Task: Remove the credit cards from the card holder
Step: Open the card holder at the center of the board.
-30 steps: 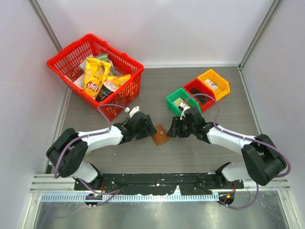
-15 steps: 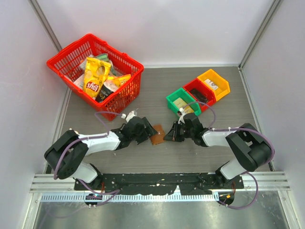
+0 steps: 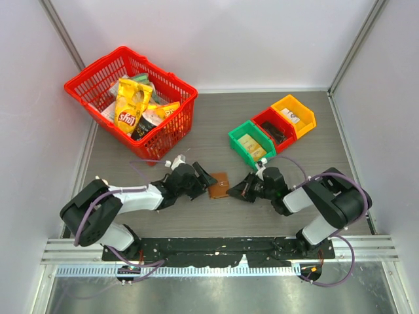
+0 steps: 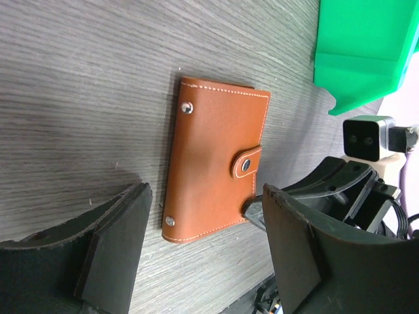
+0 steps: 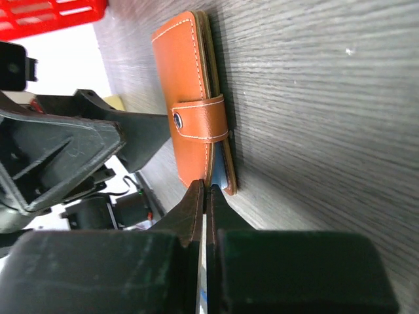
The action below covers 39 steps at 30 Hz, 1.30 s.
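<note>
Two pincers at your card holder (image 5: 193,104): right gripper (image 5: 204,188), closed, touches its lower end, frame centre; left gripper (image 4: 204,193) open, aligned with its long axis

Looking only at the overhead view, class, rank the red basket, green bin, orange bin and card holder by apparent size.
1. red basket
2. green bin and orange bin: they look alike, so I won't rank one above the other
3. card holder
</note>
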{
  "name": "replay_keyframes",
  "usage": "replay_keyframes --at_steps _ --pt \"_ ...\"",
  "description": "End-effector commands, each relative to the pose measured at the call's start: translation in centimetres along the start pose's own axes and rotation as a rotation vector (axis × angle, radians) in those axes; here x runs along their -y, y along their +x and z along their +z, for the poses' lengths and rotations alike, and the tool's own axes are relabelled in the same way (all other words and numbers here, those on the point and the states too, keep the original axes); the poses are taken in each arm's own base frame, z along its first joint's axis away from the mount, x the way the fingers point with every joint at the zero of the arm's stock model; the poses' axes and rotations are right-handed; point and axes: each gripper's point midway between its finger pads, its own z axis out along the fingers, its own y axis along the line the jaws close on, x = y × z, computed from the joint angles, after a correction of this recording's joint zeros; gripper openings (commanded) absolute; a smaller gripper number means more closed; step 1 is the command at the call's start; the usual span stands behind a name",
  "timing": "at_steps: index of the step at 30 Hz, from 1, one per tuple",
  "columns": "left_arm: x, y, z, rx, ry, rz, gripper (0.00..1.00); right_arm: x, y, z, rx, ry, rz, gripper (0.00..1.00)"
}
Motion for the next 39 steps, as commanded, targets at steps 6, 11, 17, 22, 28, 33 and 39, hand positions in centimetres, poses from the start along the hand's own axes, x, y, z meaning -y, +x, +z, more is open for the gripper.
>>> replay_keyframes --at_steps 6,11,17,22,28,33,39 --pt "-3.4 3.1 -0.3 -0.107 -0.09 -0.013 0.74 -6.1 -1.8 -1.3 0.072 -0.267 0.142 0.01" --pt "-3.3 3.5 -0.1 -0.119 -0.084 -0.031 0.74 -6.7 -1.8 -1.6 0.071 -0.284 0.148 0.01" --pt "-2.0 3.1 -0.3 -0.091 -0.007 -0.085 0.6 -5.8 -1.5 -1.5 0.065 -0.232 0.12 0.01" --pt "-0.4 2.6 -0.5 -0.076 0.06 -0.092 0.47 -4.9 -1.0 -1.6 0.051 -0.196 0.11 0.01" --pt "-0.7 3.0 -0.4 -0.096 0.04 -0.103 0.7 -5.6 -1.1 -1.9 0.055 -0.226 0.131 0.01" --pt "-1.1 3.9 -0.5 -0.136 0.054 -0.145 0.76 -7.1 -1.6 -2.3 0.07 -0.27 0.144 0.01" --pt "0.6 3.9 -1.0 -0.15 0.156 -0.223 0.67 -7.3 -1.7 -2.6 0.08 -0.274 0.151 0.01"
